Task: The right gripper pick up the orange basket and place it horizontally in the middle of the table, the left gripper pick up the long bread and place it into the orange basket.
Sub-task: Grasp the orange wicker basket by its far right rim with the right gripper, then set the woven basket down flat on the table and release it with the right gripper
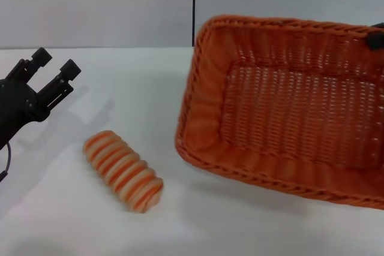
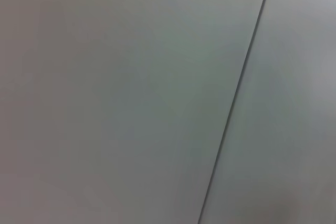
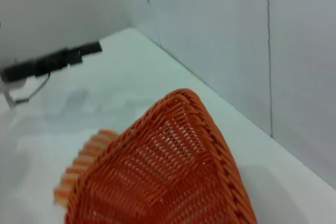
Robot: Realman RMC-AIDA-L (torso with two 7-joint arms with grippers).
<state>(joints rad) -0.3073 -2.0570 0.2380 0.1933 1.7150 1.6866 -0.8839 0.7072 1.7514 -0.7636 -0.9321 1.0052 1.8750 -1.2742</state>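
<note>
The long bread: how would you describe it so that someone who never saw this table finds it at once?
On the white table, look at the near left part, between the left gripper and the big orange basket, which is tilted up. There lies the long bread, touching neither. It alone is small, ribbed, and cream with orange stripes.

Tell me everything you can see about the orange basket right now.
The orange basket is a large rectangular woven one, wicker-like, with a braided rim and slanted open-weave sides. It is empty and tilted, its opening tipped toward the camera, and seems lifted off the table on the robot's right side. The right gripper shows only as a dark tip at its far right rim, apparently holding it. The long bread lies apart, to the basket's left, not touching it.
</note>
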